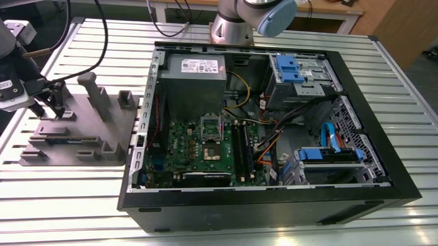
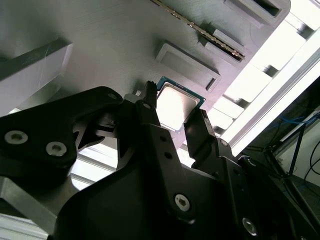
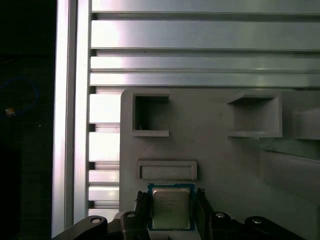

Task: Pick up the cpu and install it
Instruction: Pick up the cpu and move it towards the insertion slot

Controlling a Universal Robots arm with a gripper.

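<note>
exterior view / gripper: gripper (image 1: 48,113) is down on the grey tray (image 1: 89,138), at the exterior view's left, well apart from the computer case (image 1: 274,205)
exterior view / case: lies open on the slatted table (image 1: 68,205), motherboard (image 1: 184,148) exposed
exterior view / socket: socket (image 1: 213,146) sits mid-board; looks unfilled, though too small to be sure
exterior view / cpu: too small to pick out under the gripper

second wrist view / cpu: cpu (image 2: 175,104) lies flat on the tray (image 2: 110,45), silvery top up, just beside a raised rectangular block
second wrist view / fingers: two dark fingers (image 2: 150,112), one at each of two opposite edges of the cpu, drawn in against it; no gap to see
second wrist view / lift: cpu looks seated on the tray, not raised

first wrist view / cpu: cpu (image 3: 170,207) is centred between the fingers (image 3: 142,212), near the tray (image 3: 210,150) edge; bare table (image 3: 200,35) slats beyond
first wrist view / grip: narrow spread, just the width of the chip; both fingers meet its rim, so I judge it gripped
first wrist view / tray: two square pockets and one shallow slot near the cpu, nothing in them

progress / done: gripper is at the chip and closed on it
progress / left: cpu not yet off the tray; lift, carry to the case and seating in the socket all undone
progress / stage: early, at the pick-up
</note>
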